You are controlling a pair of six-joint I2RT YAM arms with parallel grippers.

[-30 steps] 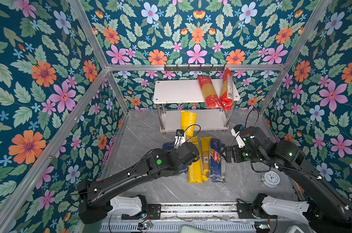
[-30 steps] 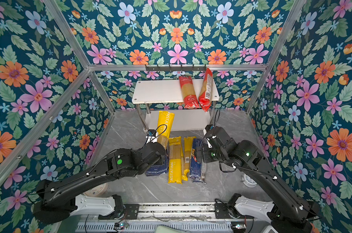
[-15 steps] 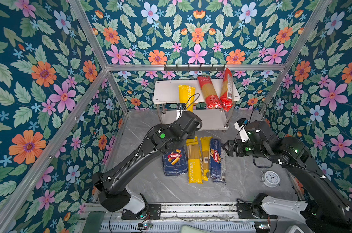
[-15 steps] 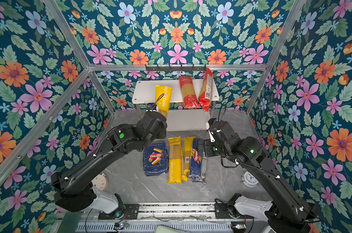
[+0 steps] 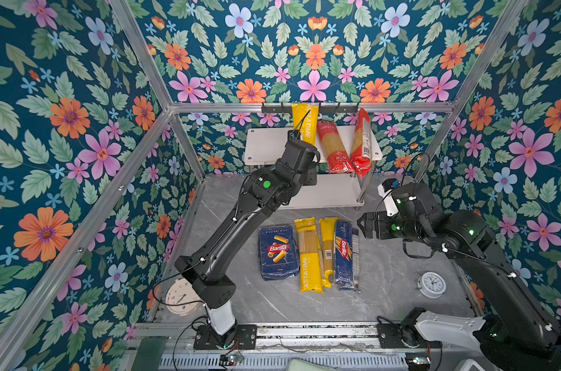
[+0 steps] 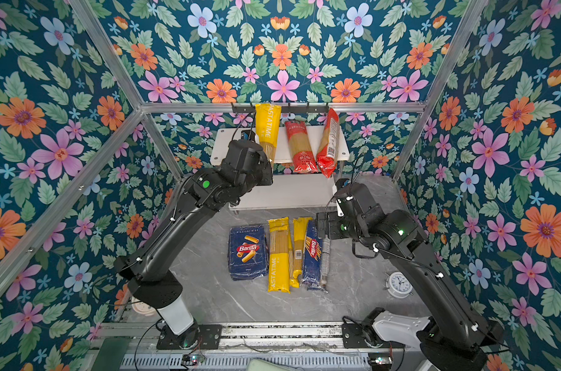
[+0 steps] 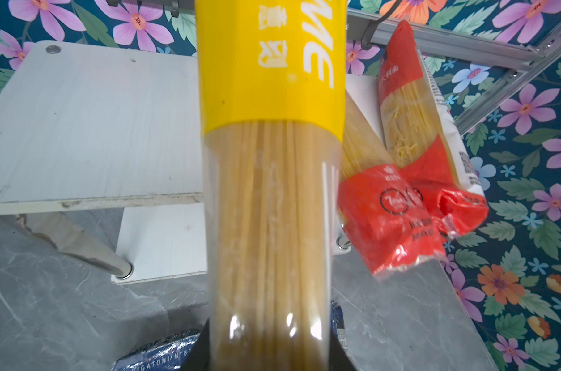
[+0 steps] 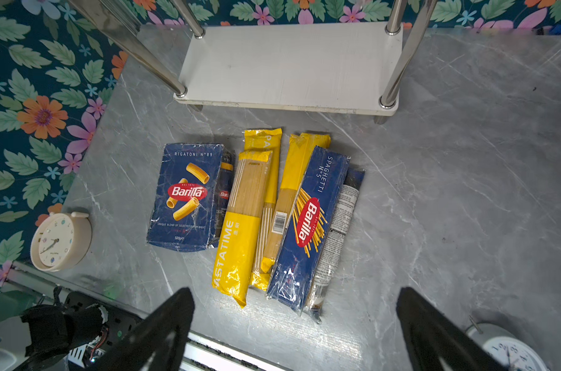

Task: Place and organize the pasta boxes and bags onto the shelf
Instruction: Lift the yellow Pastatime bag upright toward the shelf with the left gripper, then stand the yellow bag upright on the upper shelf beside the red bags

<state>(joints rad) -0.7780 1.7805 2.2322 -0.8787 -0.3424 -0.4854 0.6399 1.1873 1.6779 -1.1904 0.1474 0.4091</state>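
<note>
A: Step?
B: Shelving the bags, mid-place. left gripper (image 7: 269, 353) is clamped on a yellow bag (image 5: 305, 123) near its clear end. The fingers (image 7: 199, 348) pinch it from both sides, and the bag runs up and away from them over the top board of the shelf (image 5: 266, 144)
A: Touching the board?
B: Can't tell. In both top views it stands near upright, far end up at the hook rail (image 5: 272, 109), just beside the two red bags (image 5: 332, 147) leaning on that board
A: Right side?
B: right gripper (image 8: 292, 337) has its fingers wide apart with nothing between them. It hovers over the table pile, clear of it
A: What's down there?
B: pasta box (image 8: 186, 196), loose yellow bags (image 8: 240, 244), blue spaghetti bag (image 8: 308, 225), clear bag (image 8: 343, 225), all flat on the table (image 8: 465, 160) in front of the shelf. Lower board is bare
A: Next?
B: My guess: lower the yellow bag until its end rests on the board, lean it by the reds, then let go. Risk is nudging the reds, which overhang the front edge
</note>
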